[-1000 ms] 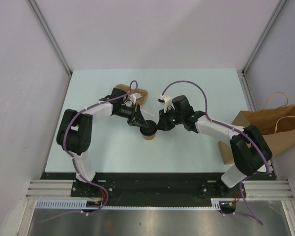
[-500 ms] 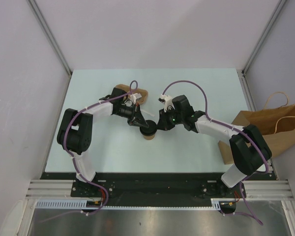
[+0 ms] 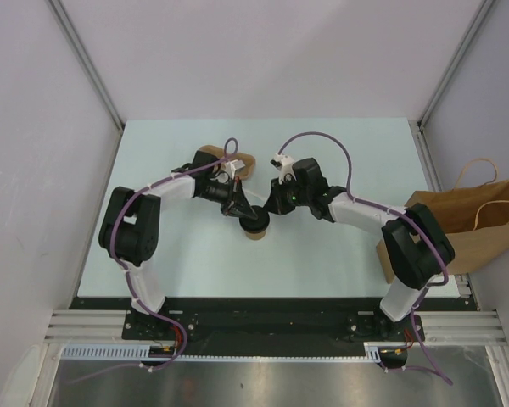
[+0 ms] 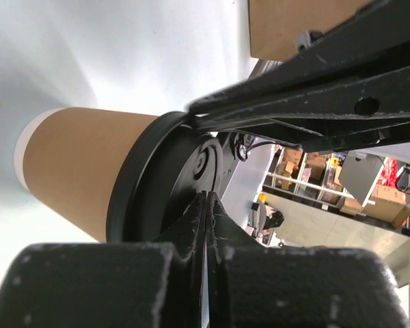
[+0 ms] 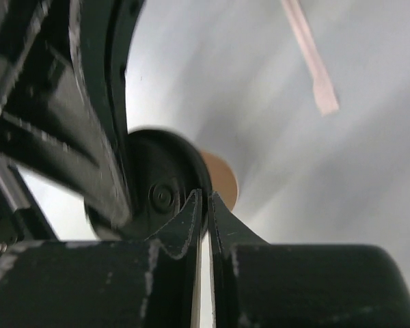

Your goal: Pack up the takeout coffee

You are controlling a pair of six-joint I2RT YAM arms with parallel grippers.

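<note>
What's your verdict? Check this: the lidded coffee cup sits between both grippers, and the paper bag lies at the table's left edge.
Wrong side: the top external view shows the paper bag at the right edge of the table. The coffee cup does sit between the left gripper and the right gripper.

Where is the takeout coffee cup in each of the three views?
Top external: the takeout coffee cup sits at the middle of the picture.
Left wrist: tan body left of centre, black lid to its right.
Right wrist: left of centre, mostly hidden behind its lid.
Shared landmark: that black lid, visible in all three.
</note>
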